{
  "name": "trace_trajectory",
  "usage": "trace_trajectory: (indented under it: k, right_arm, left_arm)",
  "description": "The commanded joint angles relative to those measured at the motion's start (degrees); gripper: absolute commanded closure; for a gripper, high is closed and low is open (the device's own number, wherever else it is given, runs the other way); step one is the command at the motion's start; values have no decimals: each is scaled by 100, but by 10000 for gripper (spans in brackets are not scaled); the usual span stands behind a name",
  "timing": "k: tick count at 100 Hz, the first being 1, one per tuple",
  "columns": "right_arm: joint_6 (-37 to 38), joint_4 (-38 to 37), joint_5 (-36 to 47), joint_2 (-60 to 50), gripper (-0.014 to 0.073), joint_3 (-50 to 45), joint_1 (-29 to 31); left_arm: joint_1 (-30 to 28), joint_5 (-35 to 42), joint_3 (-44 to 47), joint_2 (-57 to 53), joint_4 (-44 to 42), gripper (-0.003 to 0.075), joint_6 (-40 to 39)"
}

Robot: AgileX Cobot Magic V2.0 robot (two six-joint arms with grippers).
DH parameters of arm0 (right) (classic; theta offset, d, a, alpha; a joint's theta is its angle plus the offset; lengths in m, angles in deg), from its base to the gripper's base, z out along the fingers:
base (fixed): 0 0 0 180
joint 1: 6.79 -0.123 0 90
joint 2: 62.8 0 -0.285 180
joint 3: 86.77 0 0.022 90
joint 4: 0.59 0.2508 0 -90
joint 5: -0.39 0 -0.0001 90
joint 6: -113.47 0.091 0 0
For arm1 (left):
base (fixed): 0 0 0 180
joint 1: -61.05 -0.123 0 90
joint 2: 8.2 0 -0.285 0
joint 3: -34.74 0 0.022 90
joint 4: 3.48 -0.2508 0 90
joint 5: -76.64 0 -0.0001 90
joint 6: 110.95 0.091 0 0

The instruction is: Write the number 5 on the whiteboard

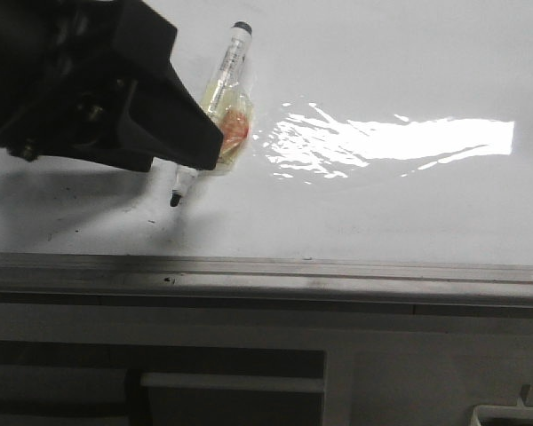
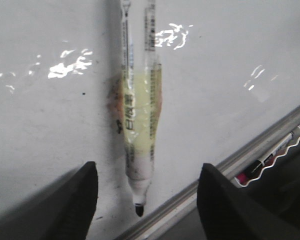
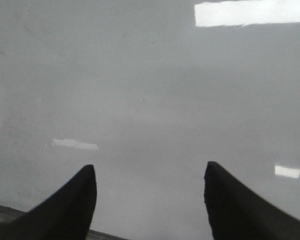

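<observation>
A white marker wrapped in yellowish tape lies flat on the whiteboard, its black tip uncapped and pointing toward the board's near edge. My left gripper hangs over the marker's lower half, partly hiding it. In the left wrist view the marker lies between my left gripper's wide-open fingers, which do not touch it. My right gripper is open and empty over bare whiteboard. No drawn number 5 shows on the board, only small black specks.
A grey aluminium edge strip borders the board's near side, with grey panels beyond it. Past the strip another marker rests in a white wire holder. Bright glare lies to the right of the marker.
</observation>
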Motion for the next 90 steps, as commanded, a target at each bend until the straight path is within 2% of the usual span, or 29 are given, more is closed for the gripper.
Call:
trace_trajectory:
  k: [1,9,19,45,56,66,78,90]
  right_arm:
    - [-58,-13,406,100,176,194,-10]
    - [-58,-13,406,100,176,194,-10]
    - [-58,-13,406,100,176,194,-10]
    - [-84,154,221,100,176,194,-91]
    - [-425,385,199,100,176,194,-269]
    - [-942,891,199,100,176,194,-497]
    - [-1796,1557,40,120,176,194,-893]
    - [-2563,2154,-142,284,176,194,-1348]
  left_arm:
    - [46,482,-196,48,97,321,1]
    - [46,507,-196,176,97,332,1]
    - [46,507,-196,306,97,406,1]
    - [46,485,-196,361,85,743,1]
    - [46,409,-196,361,59,741,13]
    - [55,204,-196,302,-239,741,13]
    - [68,-311,-196,68,-1045,741,86]
    - [300,-894,-196,-220,-1878,741,668]
